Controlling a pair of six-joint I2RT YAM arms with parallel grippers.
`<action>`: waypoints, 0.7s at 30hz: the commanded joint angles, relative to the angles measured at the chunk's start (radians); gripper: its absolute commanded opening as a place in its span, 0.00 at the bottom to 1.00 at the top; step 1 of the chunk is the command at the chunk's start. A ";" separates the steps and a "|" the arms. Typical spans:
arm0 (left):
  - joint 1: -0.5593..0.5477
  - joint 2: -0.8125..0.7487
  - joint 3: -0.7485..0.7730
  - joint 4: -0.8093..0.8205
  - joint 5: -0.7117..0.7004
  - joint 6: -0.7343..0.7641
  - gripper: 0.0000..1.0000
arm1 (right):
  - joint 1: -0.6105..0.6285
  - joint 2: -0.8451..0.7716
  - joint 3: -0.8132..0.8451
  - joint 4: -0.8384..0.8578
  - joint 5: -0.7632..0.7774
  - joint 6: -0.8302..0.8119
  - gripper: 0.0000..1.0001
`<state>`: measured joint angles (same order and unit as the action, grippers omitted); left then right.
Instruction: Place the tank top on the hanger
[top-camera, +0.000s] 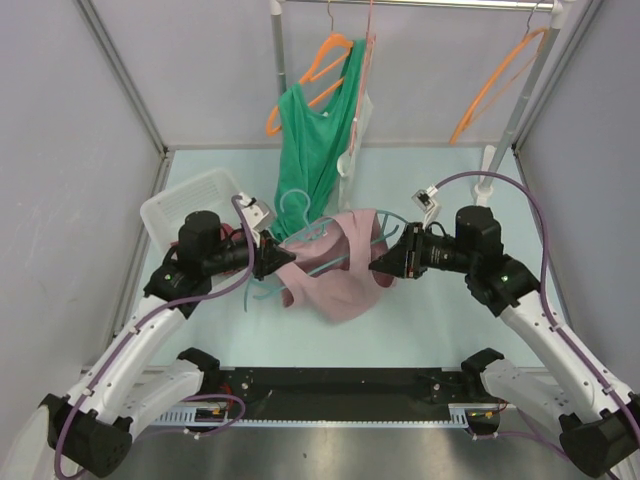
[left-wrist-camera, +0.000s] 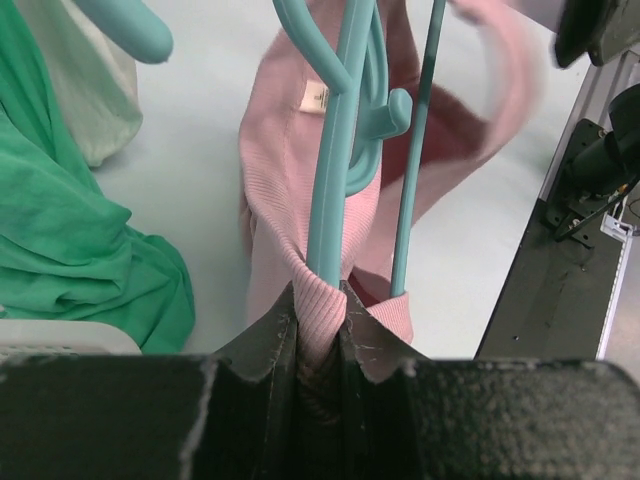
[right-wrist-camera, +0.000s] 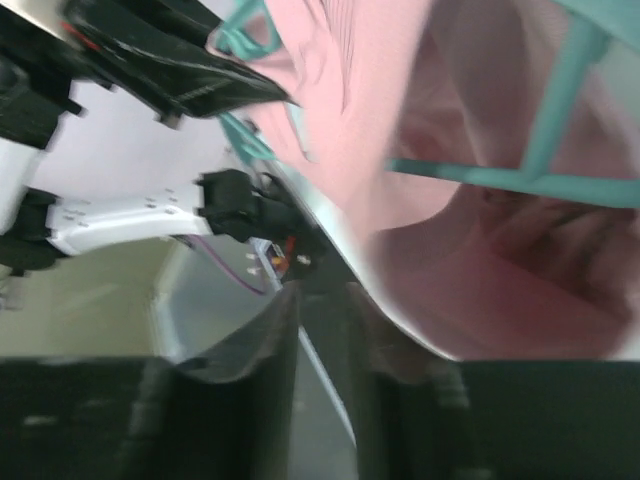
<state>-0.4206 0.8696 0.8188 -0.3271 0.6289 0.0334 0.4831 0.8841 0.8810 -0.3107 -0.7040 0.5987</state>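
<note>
Tank top (top-camera: 345, 280) part-threaded onto hanger (left-wrist-camera: 335, 170); left claw (left-wrist-camera: 318, 300) clamped on both, right claw (right-wrist-camera: 325, 300) opening. Next: easing strap over hanger end.

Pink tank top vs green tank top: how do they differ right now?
Colour: the pink tank top is dusty pink, the green tank top bright green.
Support: the pink one is pinched in the left end effector, with the teal hanger partly inside it. The green one hangs from an orange hanger.
Length: the green one looks longer than the pink.
Both are sleeveless fabric tops.
</note>
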 joint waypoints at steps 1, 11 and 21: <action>0.002 -0.032 0.023 0.036 0.048 0.036 0.00 | 0.005 -0.020 0.126 -0.181 0.058 -0.175 0.42; 0.000 -0.052 0.022 0.014 0.268 0.094 0.00 | 0.005 -0.099 0.279 -0.344 0.075 -0.367 0.80; -0.010 -0.058 0.054 -0.144 0.443 0.187 0.00 | 0.009 -0.004 0.377 -0.301 -0.043 -0.528 0.78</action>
<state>-0.4240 0.8375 0.8196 -0.4316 0.9558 0.1589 0.4835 0.8349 1.2015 -0.6312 -0.6853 0.1734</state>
